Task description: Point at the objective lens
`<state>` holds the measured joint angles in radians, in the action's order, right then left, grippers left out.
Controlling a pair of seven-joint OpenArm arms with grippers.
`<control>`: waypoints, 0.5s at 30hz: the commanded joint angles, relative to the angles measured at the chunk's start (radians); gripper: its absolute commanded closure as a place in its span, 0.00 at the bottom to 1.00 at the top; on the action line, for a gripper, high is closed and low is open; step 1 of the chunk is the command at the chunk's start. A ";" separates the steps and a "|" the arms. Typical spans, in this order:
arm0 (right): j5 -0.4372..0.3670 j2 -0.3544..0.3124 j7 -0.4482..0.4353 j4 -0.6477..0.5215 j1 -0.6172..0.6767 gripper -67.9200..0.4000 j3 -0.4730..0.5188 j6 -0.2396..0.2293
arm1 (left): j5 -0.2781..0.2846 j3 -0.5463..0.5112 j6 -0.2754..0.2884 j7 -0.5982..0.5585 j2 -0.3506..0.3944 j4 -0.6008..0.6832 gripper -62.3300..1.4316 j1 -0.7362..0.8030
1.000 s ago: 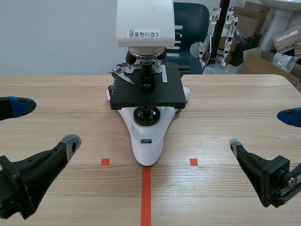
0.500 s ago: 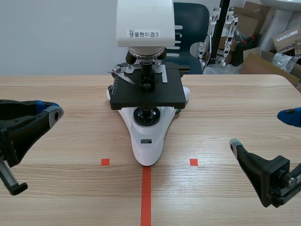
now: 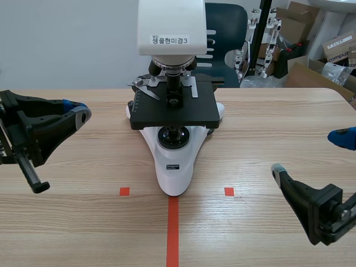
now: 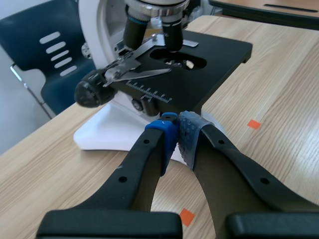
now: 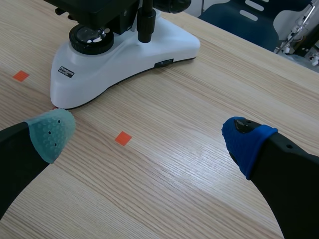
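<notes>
1. Scene: my left gripper (image 3: 77, 114) sits off to the left of the microscope (image 3: 173, 161), well apart from it. The objective lens (image 3: 173, 83) hangs over the stage (image 3: 167, 114). The right gripper (image 3: 308, 153) is low on the right, spread wide.
2. Left wrist: the pads (image 4: 188, 138) are pinched together on nothing, with the lens ahead of them.
3. Right wrist: the fingers (image 5: 50, 132) are wide apart, and the base (image 5: 124, 55) is ahead.

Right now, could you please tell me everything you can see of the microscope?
The microscope stands upright at the table's middle, on a white, smooth, plastic-looking base with a round black lamp lens. Above it sits a flat black stage with a metal slide clip and a ruled scale. Black objective lenses hang from a silvery turret over the stage opening. The white head carries a printed label. Only the table touches it.
</notes>
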<state>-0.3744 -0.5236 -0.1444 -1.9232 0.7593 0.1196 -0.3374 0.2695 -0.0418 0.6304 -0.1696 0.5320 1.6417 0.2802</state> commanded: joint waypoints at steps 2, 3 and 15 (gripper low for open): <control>-0.007 -0.008 -0.010 -0.006 -0.011 0.00 0.004 0.000 | 0.014 0.023 -0.006 -0.013 -0.005 0.021 0.91 -0.013; -0.007 -0.008 -0.010 -0.006 -0.011 0.00 0.004 0.000 | 0.011 0.031 -0.006 -0.014 -0.005 0.021 0.91 -0.016; -0.007 -0.008 -0.010 -0.006 -0.011 0.00 0.004 0.000 | -0.030 0.125 -0.067 -0.013 -0.059 -0.001 0.91 -0.064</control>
<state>-0.3744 -0.5236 -0.1444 -1.9232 0.7593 0.1196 -0.3370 0.2298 0.0818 0.5655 -0.1688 0.4896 1.6394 0.2310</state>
